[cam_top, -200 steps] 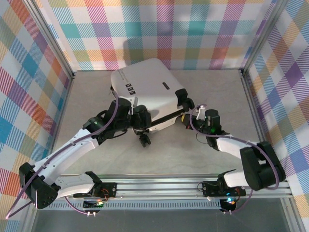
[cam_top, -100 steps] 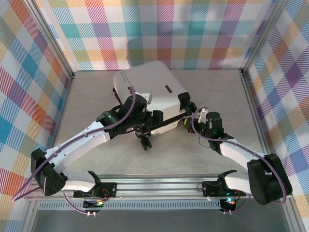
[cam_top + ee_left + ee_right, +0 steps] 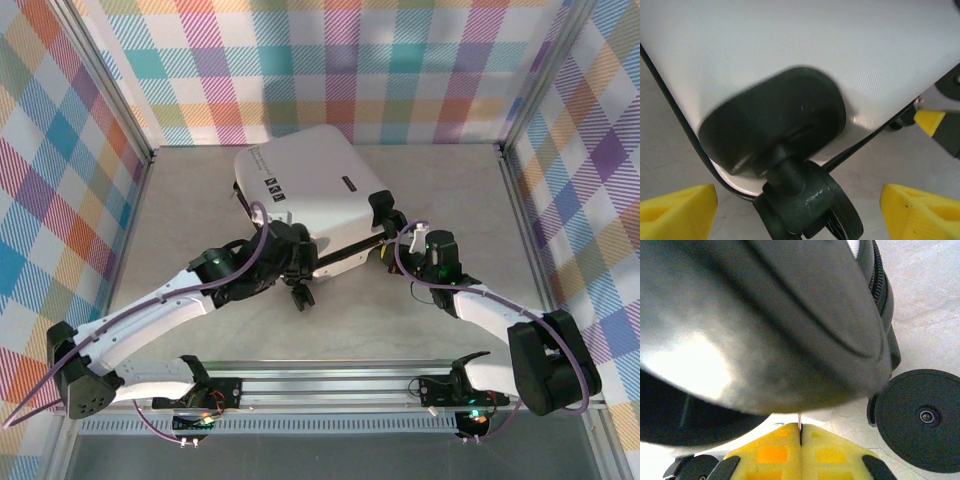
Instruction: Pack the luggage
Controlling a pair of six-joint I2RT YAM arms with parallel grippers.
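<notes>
Left gripper [image 3: 799, 212] spread wide, the luggage [image 3: 310, 180] corner just ahead; right gripper [image 3: 800, 432] closed just beside it.

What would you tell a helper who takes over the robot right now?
Left tool: open, holding nothing, its fingers either side of a wheel at the luggage's near corner.
Right tool: shut at the other near corner; a thin strip sticks out between its pads, cannot tell what.
Luggage: lies closed on the table.
Done: halves together.
Left: check the seam; cannot tell whether it is zipped.
</notes>
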